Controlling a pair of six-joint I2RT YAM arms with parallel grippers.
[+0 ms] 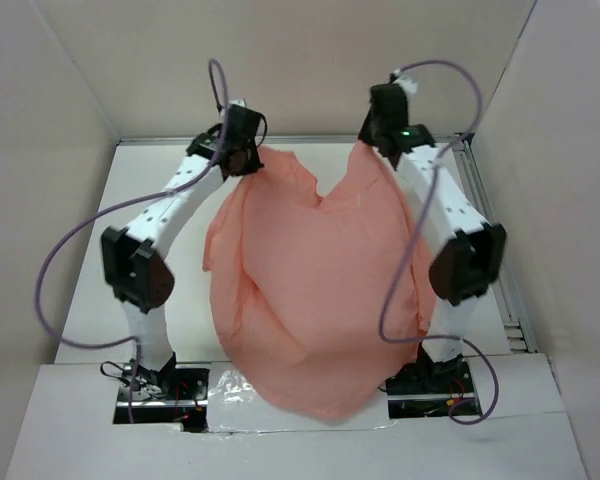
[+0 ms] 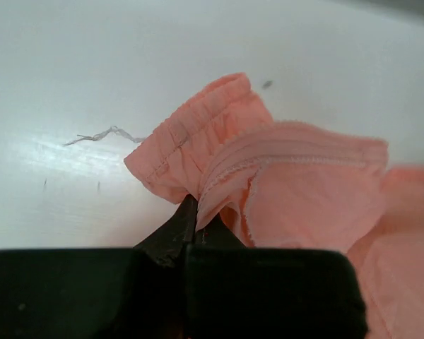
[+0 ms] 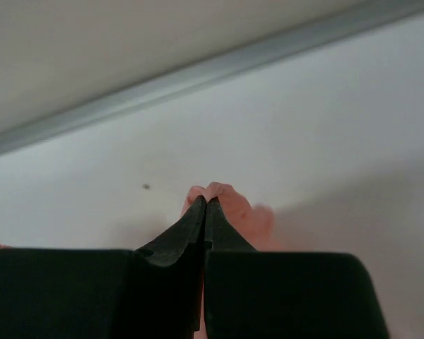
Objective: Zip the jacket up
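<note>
We pinch the salmon-pink jacket [image 1: 315,290] at two far edges, L gripper [image 2: 196,212] and R gripper [image 3: 205,206] both clamped on fabric, so it spreads btwn the arms over the table [image 1: 130,195], prob. to expose its front opening.

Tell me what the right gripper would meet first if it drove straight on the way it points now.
Apart from the jacket fold it is shut on, the right gripper would most likely meet the beige back wall, beyond the grey rail. Depth is hard to judge.
</note>
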